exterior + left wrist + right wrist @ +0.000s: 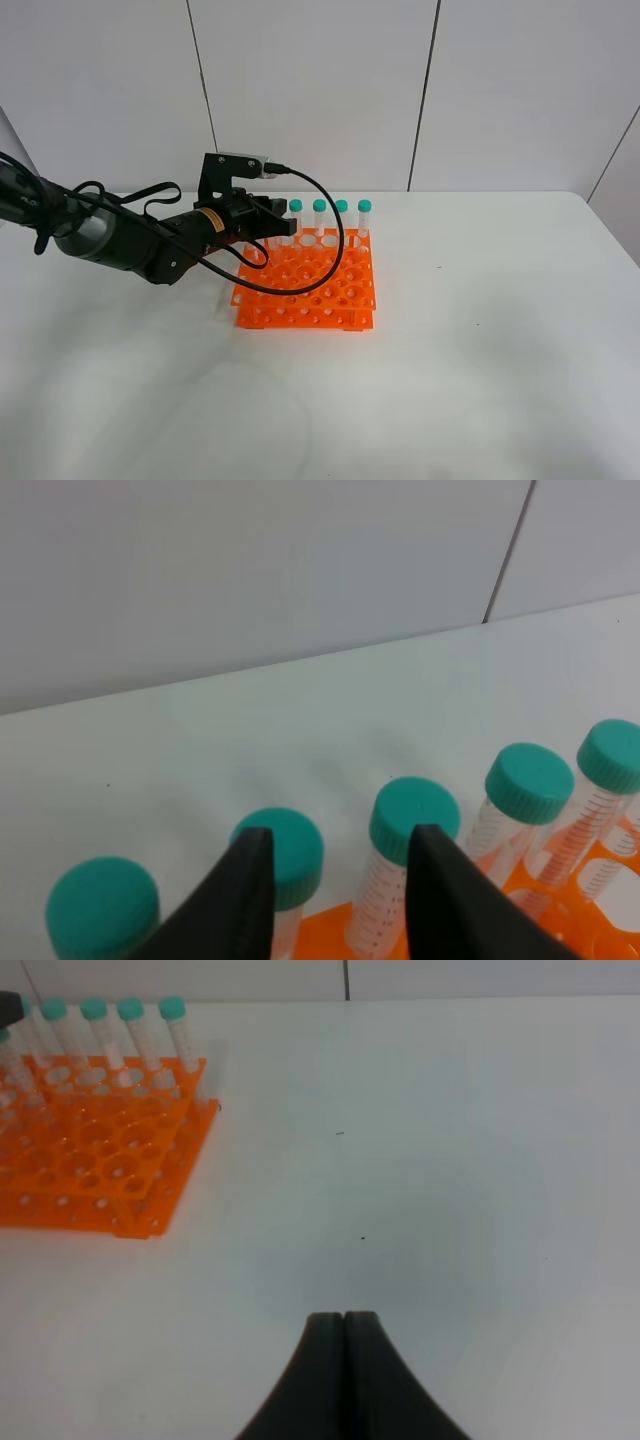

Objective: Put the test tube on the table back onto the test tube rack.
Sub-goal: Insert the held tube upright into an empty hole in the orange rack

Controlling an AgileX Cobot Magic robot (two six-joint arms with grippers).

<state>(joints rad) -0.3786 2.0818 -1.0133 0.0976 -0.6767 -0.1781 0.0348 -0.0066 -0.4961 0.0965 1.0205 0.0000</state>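
Observation:
Several test tubes (330, 218) with teal caps stand upright in the far row of the orange test tube rack (310, 292). No test tube lies on the table (480, 350) in any view. My left gripper (283, 224) hovers at the left end of that row. In the left wrist view its jaws (340, 832) are slightly open and empty, with two capped tubes (413, 820) just beyond the fingers (245, 900). My right gripper (345, 1322) is shut and empty, high over bare table, right of the rack (95, 1160).
The left arm and its black cable (335, 240) loop over the rack's left and back side. A white wall (320, 90) rises behind the table's far edge. Most rack holes nearer the front hold nothing.

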